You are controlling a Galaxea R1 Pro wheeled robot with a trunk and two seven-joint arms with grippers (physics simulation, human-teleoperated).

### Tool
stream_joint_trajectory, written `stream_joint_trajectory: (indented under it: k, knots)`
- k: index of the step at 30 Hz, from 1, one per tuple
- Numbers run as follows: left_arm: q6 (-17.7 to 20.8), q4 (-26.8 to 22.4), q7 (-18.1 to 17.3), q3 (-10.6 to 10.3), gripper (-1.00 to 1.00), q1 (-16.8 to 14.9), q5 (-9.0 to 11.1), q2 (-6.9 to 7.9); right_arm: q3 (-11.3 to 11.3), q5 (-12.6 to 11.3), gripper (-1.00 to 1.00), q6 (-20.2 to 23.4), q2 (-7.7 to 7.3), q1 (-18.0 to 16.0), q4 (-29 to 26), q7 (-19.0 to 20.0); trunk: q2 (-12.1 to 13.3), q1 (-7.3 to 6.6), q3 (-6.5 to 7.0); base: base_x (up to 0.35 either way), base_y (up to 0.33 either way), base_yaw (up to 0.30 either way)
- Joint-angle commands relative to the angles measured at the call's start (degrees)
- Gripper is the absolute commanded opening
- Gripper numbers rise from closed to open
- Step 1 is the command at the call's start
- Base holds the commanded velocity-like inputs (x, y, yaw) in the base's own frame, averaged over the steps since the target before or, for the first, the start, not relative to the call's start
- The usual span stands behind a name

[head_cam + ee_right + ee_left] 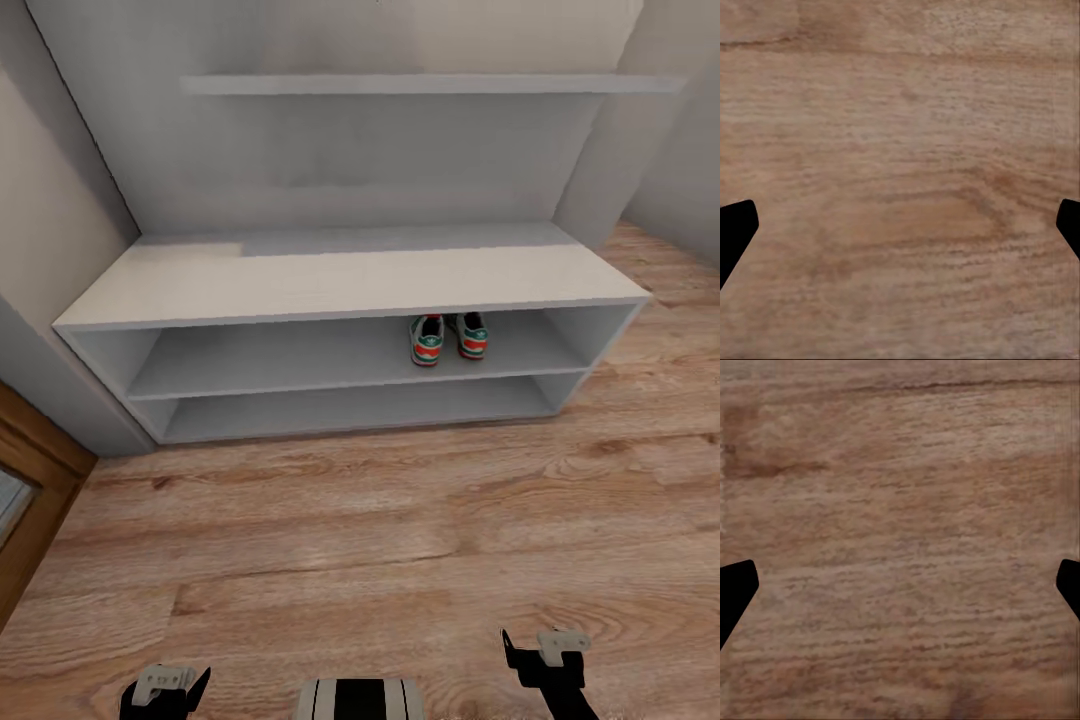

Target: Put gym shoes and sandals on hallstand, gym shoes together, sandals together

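From the head view we see the gym shoes [449, 338] side by side on the hallstand [350, 285]'s upper shelf. Each wrist view faces bare corridor floor [900, 510], left gripper [900, 585] and right gripper [900, 225] spread apart, empty. We risk nudging those shoes apart when shelving sandals alongside.

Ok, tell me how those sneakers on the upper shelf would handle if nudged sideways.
The gym shoes look flat-soled and low, so they would probably slide rather than tip. They sit close together, so pushing one likely shifts the other. The hallstand shelf looks smooth, probably offering little grip.
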Motion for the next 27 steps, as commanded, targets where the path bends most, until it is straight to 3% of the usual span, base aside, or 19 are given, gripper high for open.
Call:
stream_joint_trajectory:
  k: [1, 9, 27]
  knots:
    - [-0.2, 0.0, -0.3, 0.5, 1.00, 0.0, -0.4, -0.01, -0.4, 0.6, 1.00, -0.2, 0.00, 0.0, 0.1, -0.3, 0.0, -0.01, 0.00, 0.000, 0.000, -0.281]
    - [-0.2, 0.0, -0.3, 0.6, 1.00, 0.0, -0.3, -0.01, -0.4, 0.6, 1.00, -0.2, -0.19, 0.2, 0.0, -0.3, 0.0, -0.01, 0.33, 0.000, 0.000, -0.284]
    - [-0.2, 0.4, -0.3, 0.6, 1.00, 0.0, -0.3, -0.09, -0.5, 0.5, 1.00, -0.2, -0.50, 0.8, 0.0, -0.3, 0.2, -0.47, 5.14, 0.000, 0.000, -0.285]
